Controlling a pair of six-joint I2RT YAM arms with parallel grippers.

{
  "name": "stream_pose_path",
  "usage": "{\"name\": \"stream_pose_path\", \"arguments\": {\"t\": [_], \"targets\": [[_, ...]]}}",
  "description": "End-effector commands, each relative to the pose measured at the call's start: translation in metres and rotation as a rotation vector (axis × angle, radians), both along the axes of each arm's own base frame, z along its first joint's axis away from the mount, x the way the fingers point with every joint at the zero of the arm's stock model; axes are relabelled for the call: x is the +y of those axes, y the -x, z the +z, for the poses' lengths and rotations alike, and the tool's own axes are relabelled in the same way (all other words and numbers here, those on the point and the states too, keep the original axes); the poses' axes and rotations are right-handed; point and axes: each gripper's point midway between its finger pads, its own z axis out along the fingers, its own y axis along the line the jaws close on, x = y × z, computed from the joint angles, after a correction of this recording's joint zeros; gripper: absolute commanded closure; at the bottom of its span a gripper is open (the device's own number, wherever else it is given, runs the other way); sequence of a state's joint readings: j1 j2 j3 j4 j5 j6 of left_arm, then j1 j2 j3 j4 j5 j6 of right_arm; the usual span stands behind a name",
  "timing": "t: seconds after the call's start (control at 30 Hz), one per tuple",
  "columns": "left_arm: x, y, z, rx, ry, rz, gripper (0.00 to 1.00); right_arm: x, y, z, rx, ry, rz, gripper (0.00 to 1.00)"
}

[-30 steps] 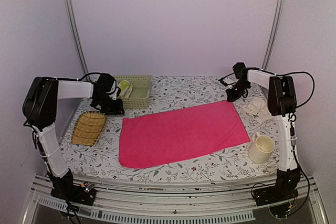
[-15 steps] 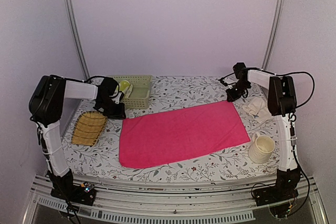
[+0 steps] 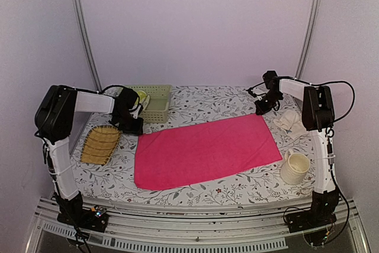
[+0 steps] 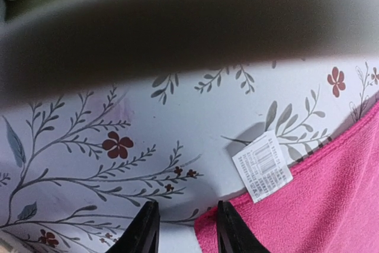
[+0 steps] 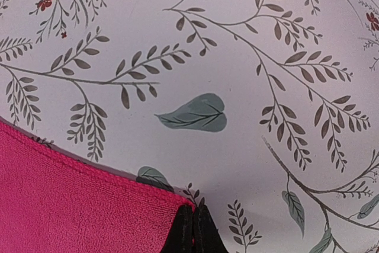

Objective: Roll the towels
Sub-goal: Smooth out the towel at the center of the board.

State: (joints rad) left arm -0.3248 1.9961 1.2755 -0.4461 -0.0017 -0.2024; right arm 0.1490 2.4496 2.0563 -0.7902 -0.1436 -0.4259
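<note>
The pink towel (image 3: 204,149) lies flat and spread across the middle of the floral table. My left gripper (image 3: 134,126) is low at its far left corner; in the left wrist view it (image 4: 185,226) is open, one finger on the bare cloth, the other over the pink edge (image 4: 308,205), beside the white tag (image 4: 262,166). My right gripper (image 3: 260,109) is at the far right corner; in the right wrist view it (image 5: 194,228) is shut on the pink corner (image 5: 77,199). The cream-white towel (image 3: 291,121) lies crumpled at the right.
A woven straw mat (image 3: 100,144) lies at the left edge. A pale green basket (image 3: 150,102) stands at the back left, just behind my left gripper. A cream mug (image 3: 295,167) stands at the front right beside the pink towel.
My left gripper has moved down a little, toward the towel's far left corner. The right arm and the towel have not moved.
</note>
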Motion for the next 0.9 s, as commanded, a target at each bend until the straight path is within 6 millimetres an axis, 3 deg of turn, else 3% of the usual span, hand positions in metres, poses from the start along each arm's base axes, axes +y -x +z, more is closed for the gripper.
{"name": "stream_pose_path", "arguments": {"t": [0.0, 0.13, 0.4, 0.53, 0.6, 0.87], "targets": [[-0.002, 0.007, 0.013, -0.022, 0.005, -0.018, 0.64, 0.006, 0.011, -0.025, 0.074, -0.023, 0.012, 0.97], [-0.018, 0.007, 0.027, -0.054, 0.087, -0.060, 0.64, 0.007, 0.012, -0.026, 0.079, -0.026, 0.011, 0.97], [-0.009, 0.012, 0.007, -0.006, -0.015, -0.057, 0.65, 0.008, 0.014, -0.027, 0.087, -0.028, 0.014, 0.96], [-0.010, 0.012, 0.007, -0.007, -0.024, -0.063, 0.65, 0.010, 0.015, -0.028, 0.088, -0.029, 0.017, 0.96], [-0.011, 0.016, -0.007, 0.025, -0.036, -0.076, 0.66, 0.009, 0.015, -0.029, 0.090, -0.028, 0.018, 0.96], [-0.009, 0.020, -0.020, 0.043, -0.085, -0.091, 0.66, 0.011, 0.016, -0.030, 0.093, -0.027, 0.021, 0.96]]}}
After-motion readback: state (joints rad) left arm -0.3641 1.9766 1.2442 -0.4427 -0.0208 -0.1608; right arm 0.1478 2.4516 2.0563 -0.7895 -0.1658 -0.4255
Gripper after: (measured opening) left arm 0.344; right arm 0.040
